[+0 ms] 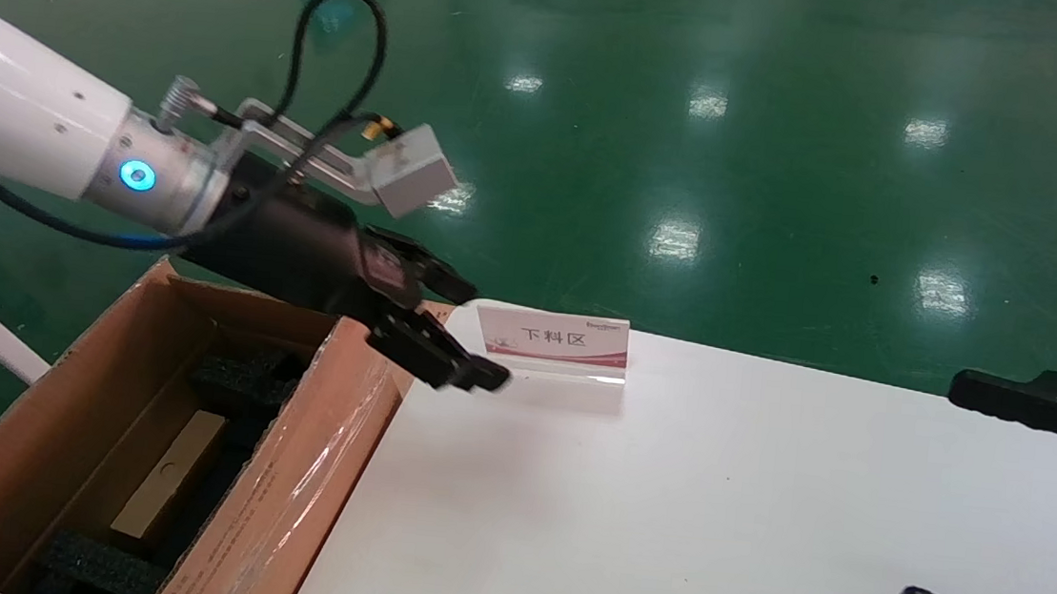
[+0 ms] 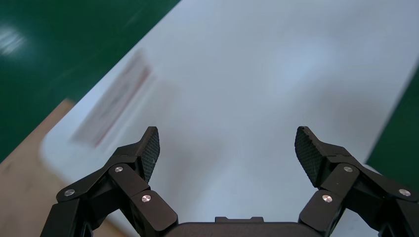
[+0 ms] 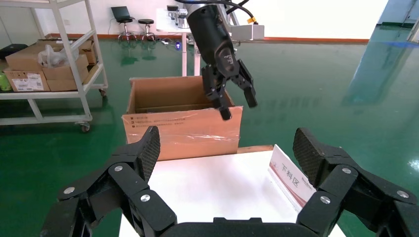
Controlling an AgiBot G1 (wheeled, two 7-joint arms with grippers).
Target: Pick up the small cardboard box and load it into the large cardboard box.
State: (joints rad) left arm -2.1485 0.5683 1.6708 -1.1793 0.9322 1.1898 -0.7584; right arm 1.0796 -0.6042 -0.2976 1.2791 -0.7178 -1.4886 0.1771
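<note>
The small cardboard box (image 1: 170, 474), flat and light brown, lies inside the large cardboard box (image 1: 324, 451) between black foam blocks (image 1: 235, 372). That big brown carton, with shiny tape along its flap, stands at the left end of the white table (image 1: 664, 500); its side also shows in the right wrist view (image 3: 183, 131). My left gripper (image 1: 478, 331) hangs open and empty above the carton's table-side corner, over the table edge (image 2: 227, 133). My right gripper (image 1: 937, 494) is open and empty at the table's right end (image 3: 226, 133).
A white-and-red sign card (image 1: 552, 337) stands at the table's far edge, just right of the left gripper. Green floor surrounds the table. A metal shelf cart (image 3: 49, 64) with boxes stands beyond the carton.
</note>
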